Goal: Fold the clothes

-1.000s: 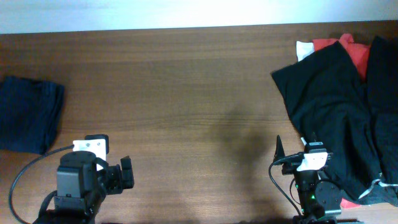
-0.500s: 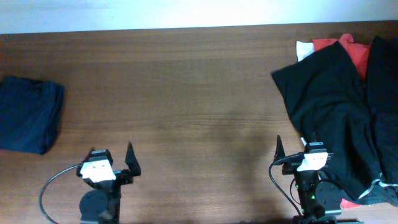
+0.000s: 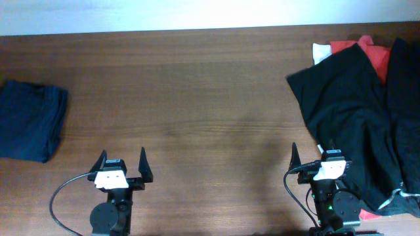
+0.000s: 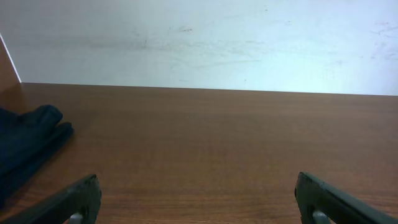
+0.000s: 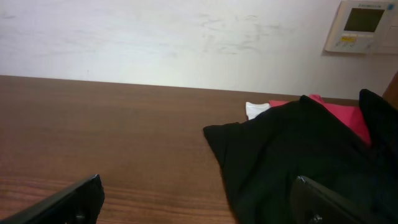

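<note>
My right gripper (image 3: 312, 157), wide open and empty, is the nearer one: the black garment (image 3: 348, 111) lies just ahead and to its right, stretching away. My left gripper (image 3: 123, 160), equally open and empty, has only the navy garment (image 3: 29, 121) ahead-left.

Brown wooden table (image 3: 210, 98) is filling most of the overhead view, its grain running left to right. White wall (image 4: 199, 43) is standing behind the far edge, showing faint scuffs. Pale control panel (image 5: 364, 25) with a small greenish screen is hanging on that wall, upper right in the right wrist view.
</note>
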